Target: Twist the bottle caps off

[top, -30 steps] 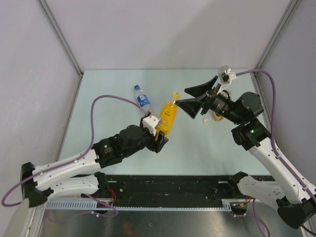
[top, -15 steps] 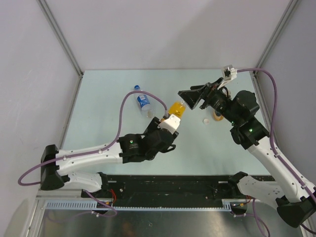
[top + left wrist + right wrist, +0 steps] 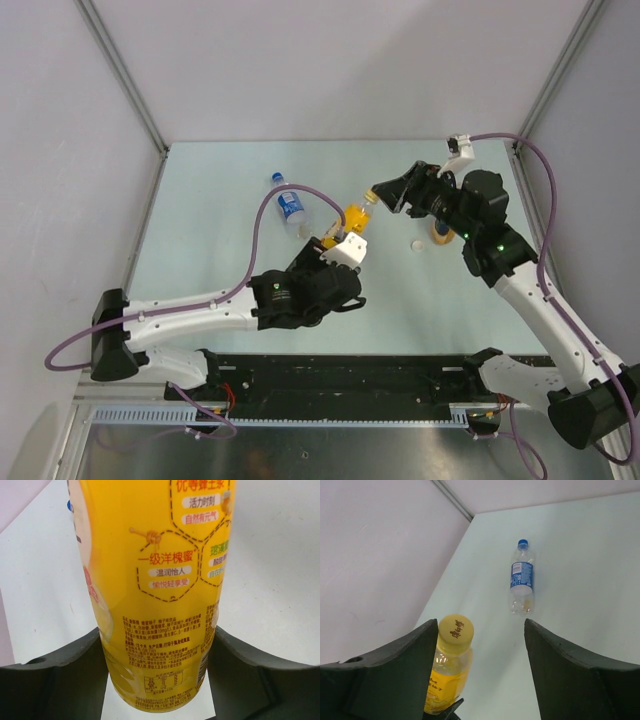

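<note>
Only at right wrist: lettered yellow cap (image 3: 455, 634)

Yellow fills the close view: the yellow bottle (image 3: 160, 605) is a deep honey shade, printed with a dashed brown honeycomb. White tags on it carry red and brown lettering, and there's fine dark print lower down. Its yellow cap (image 3: 455, 634) runs a touch paler, stamped with dark brown characters. Further out, the clear bottle (image 3: 522, 580) wears a blue label (image 3: 521, 575) with white print, topped by a blue cap (image 3: 522, 543). The table (image 3: 220, 250) is pale mint green, with a small whitish cap (image 3: 418, 245) on it. Behind the right arm (image 3: 535, 300), white with black joints, a third bottle (image 3: 440, 235) looks orange with a dark band, though it's mostly hidden. The cable (image 3: 495, 135) there is purple.
</note>
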`<state>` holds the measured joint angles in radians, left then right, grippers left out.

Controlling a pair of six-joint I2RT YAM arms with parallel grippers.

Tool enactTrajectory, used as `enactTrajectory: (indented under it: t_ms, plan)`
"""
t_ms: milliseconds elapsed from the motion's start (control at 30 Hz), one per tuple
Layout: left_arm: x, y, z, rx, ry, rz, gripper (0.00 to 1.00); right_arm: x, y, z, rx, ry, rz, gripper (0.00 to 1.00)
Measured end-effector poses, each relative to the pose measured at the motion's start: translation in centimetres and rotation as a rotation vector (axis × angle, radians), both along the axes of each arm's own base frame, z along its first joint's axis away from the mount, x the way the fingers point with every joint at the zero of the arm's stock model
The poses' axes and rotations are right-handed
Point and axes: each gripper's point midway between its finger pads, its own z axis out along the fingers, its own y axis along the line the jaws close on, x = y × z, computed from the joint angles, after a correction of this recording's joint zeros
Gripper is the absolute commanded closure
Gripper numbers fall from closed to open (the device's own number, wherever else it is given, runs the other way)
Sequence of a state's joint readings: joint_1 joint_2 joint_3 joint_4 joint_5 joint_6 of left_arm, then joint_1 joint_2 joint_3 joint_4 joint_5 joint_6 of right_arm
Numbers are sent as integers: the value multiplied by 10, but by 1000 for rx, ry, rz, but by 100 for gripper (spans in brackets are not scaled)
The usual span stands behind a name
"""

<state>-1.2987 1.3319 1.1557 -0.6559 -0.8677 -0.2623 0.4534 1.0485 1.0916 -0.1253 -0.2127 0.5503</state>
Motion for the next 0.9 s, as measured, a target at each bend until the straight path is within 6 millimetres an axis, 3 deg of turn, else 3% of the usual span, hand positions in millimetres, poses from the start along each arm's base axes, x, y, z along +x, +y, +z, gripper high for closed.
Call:
enactTrajectory:
  t_ms: [300, 600, 767, 900]
  plan:
    - [-1, 1, -8, 40, 11, -1, 100, -3, 14, -11, 18, 56, 90, 39]
    - [-1, 1, -9, 45, 12, 0, 100, -8, 24, -14, 36, 79, 152, 68]
    - [-1, 0, -8, 38, 13, 5, 100, -10, 26, -10, 41, 66, 174, 92]
    - [-1, 0, -9, 33, 16, 8, 100, -11, 27, -9, 37, 51, 194, 99]
